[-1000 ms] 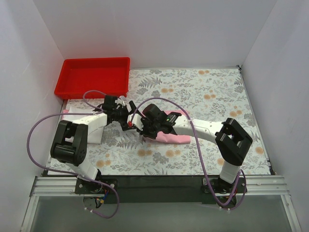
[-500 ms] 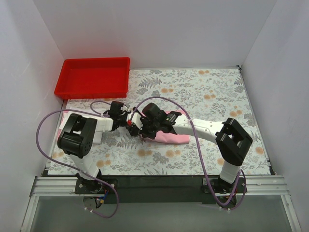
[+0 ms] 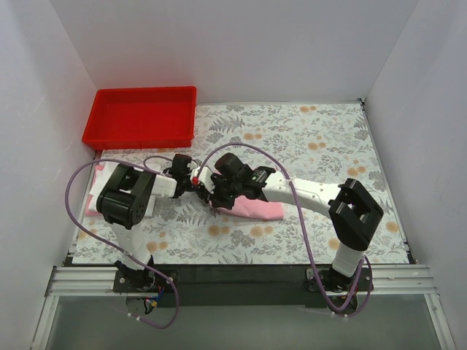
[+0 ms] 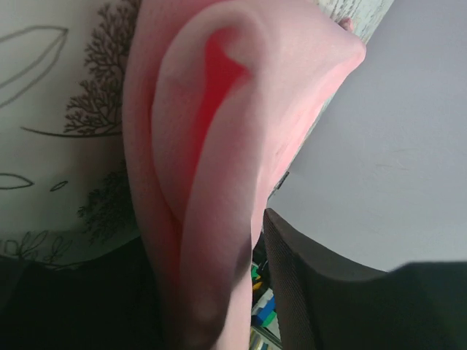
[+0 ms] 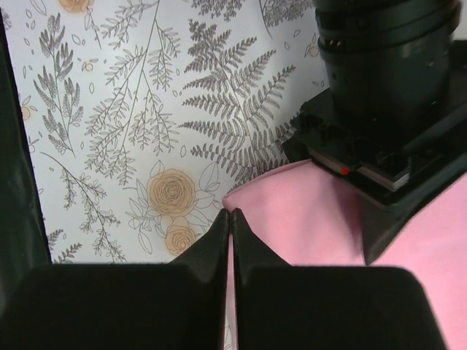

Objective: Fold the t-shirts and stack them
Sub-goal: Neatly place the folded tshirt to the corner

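A folded pink t-shirt [image 3: 259, 210] lies mid-table on the floral cloth. My left gripper [image 3: 198, 187] is at its left end. In the left wrist view a thick pink fold [image 4: 219, 146] fills the space between the jaws of the left gripper [image 4: 211, 292], and the right finger [image 4: 306, 292] touches it. My right gripper [image 3: 214, 195] is shut at the same end. In the right wrist view its tips [image 5: 230, 213] meet on the shirt's corner [image 5: 292, 219], and a pink strip shows between the fingers. At the far left lie a white t-shirt [image 3: 104, 175] and another pink one [image 3: 91, 203], mostly hidden by the left arm.
A red tray [image 3: 146, 90] stands at the back left corner. The floral tablecloth [image 3: 306, 146] stretches bare to the right and back. White walls close in on three sides. The left wrist's black body [image 5: 387, 95] hangs just beyond my right fingertips.
My left arm has swung in, bringing its gripper to the shirt's left end, and its jaws have narrowed around the pink fold. The right gripper has stayed shut in place.
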